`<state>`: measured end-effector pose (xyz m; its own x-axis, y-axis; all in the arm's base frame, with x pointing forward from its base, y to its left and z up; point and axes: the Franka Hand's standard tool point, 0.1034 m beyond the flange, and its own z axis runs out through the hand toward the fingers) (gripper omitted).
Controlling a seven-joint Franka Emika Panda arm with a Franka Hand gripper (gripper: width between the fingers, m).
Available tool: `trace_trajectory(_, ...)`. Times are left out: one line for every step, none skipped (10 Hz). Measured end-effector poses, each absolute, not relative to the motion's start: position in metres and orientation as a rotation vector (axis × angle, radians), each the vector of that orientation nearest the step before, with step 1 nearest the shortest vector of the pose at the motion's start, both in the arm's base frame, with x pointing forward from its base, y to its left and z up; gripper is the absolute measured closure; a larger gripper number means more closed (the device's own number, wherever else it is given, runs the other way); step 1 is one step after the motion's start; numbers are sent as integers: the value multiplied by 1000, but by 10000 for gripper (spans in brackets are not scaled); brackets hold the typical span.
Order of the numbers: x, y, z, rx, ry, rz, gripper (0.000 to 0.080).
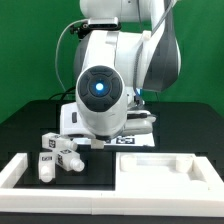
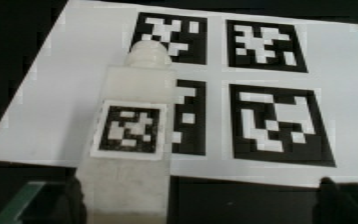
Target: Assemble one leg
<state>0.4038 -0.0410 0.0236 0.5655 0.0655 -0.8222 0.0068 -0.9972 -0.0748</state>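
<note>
In the wrist view a leg [image 2: 130, 130], a white square post with a black-and-white tag on its side, reaches from between my fingers out over the marker board [image 2: 265, 100]. My gripper [image 2: 197, 200] is open, jaws wide apart. The leg sits close beside one dark fingertip [image 2: 48, 203]; the other fingertip [image 2: 346, 203] is well clear of it. I cannot tell whether the leg touches the near finger. In the exterior view the arm [image 1: 105, 90] hides most of the gripper and this leg. More white legs [image 1: 57, 153] lie in a loose group at the exterior view's left.
A wide flat white panel with raised corners [image 1: 160, 170] lies at the front of the exterior view's right. A white raised strip [image 1: 18, 172] lies at the front left. The marker board [image 1: 116, 140] shows partly behind the arm.
</note>
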Motion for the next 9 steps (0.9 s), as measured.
trace_trajectory(404, -41, 23, -2726, -63, 1430, 151)
trace_trajectory(405, -41, 23, -2725, -62, 1428, 151)
trace_trajectory(404, -41, 23, -2723, -61, 1427, 151)
trace_trajectory(404, -41, 23, -2723, -61, 1428, 151)
trace_trajectory(404, -41, 23, -2723, -61, 1428, 151)
trace_trajectory(404, -41, 23, -2723, -61, 1428, 151)
trace_trajectory(404, -41, 23, -2723, -61, 1428, 151)
trace_trajectory(405, -43, 33, -2707, -83, 1477, 151)
trace_trajectory(410, -48, 45, -2697, -110, 1518, 151)
